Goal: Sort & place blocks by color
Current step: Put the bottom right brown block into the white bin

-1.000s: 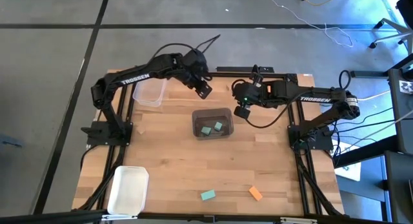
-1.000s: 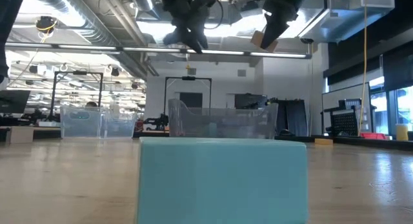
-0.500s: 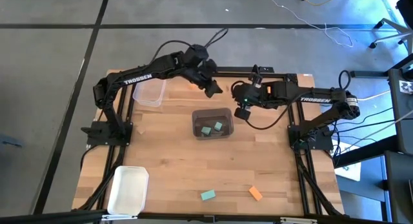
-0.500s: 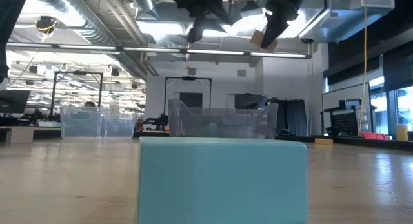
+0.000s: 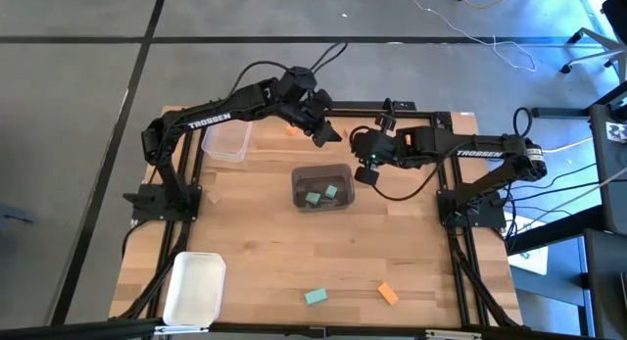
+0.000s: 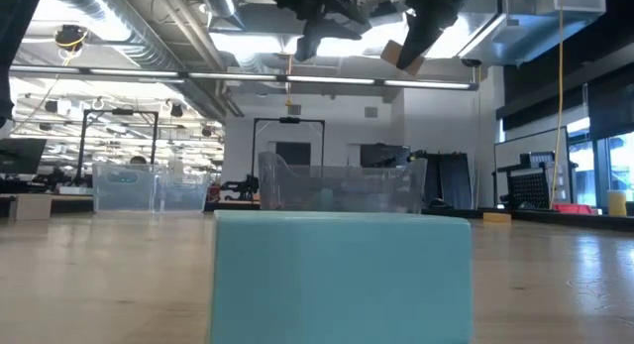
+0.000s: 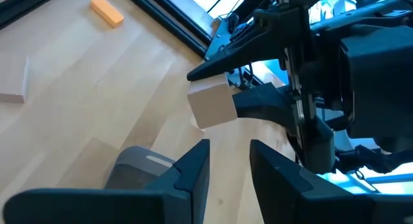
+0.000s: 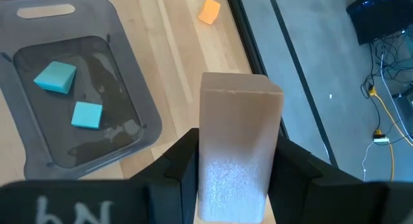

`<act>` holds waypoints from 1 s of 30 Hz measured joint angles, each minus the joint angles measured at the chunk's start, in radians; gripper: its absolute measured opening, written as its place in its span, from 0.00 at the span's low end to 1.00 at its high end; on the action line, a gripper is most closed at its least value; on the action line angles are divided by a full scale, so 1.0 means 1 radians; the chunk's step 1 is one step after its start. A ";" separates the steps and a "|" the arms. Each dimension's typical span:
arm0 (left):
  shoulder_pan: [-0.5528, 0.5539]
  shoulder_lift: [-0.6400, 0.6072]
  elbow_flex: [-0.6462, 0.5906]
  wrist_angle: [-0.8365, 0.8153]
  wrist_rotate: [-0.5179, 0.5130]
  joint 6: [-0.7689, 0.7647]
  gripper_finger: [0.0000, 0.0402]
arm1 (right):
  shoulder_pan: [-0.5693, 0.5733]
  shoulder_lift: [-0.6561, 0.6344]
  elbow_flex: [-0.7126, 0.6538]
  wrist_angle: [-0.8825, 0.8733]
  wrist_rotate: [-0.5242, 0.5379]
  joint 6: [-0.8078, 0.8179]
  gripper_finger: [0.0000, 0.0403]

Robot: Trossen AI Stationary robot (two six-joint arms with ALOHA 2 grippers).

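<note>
My right gripper (image 5: pixel 364 172) is shut on a tan block (image 8: pixel 239 121), high above the table beside the far right corner of the grey bin (image 5: pixel 323 187). Two teal blocks (image 8: pixel 55 77) lie on the bin's floor. My left gripper (image 7: pixel 229 161) is open and empty, high over the table's far middle (image 5: pixel 328 132). It faces the tan block (image 7: pixel 211 106) at a short distance. A teal block (image 5: pixel 315 297) and an orange block (image 5: pixel 388 294) lie flat near the table's front edge. Another orange block (image 7: pixel 106 11) lies near the far edge. My right gripper pinches the tan block between its two fingers (image 8: pixel 177 164), on two opposite faces at the block's near end (image 8: pixel 235 185). The block's far end sticks out past the fingertips. In the low view the block (image 6: pixel 401 55) hangs tilted below the gripper, clear of everything.
A clear bin (image 5: pixel 227 139) stands at the far left and a white bin (image 5: pixel 194 286) at the near left corner. A small tan piece (image 7: pixel 13 88) lies on the wood. In the low view the near teal block (image 6: pixel 342 275) fills the foreground.
My left gripper has gone toward the table's right edge, toward my right gripper, and has turned toward the tan block. My right gripper has stayed almost in place with the block, which stays lifted.
</note>
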 joint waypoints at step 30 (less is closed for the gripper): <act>0.000 -0.001 0.000 0.002 -0.229 0.001 0.25 | 0.000 0.000 0.000 -0.001 0.000 0.000 0.32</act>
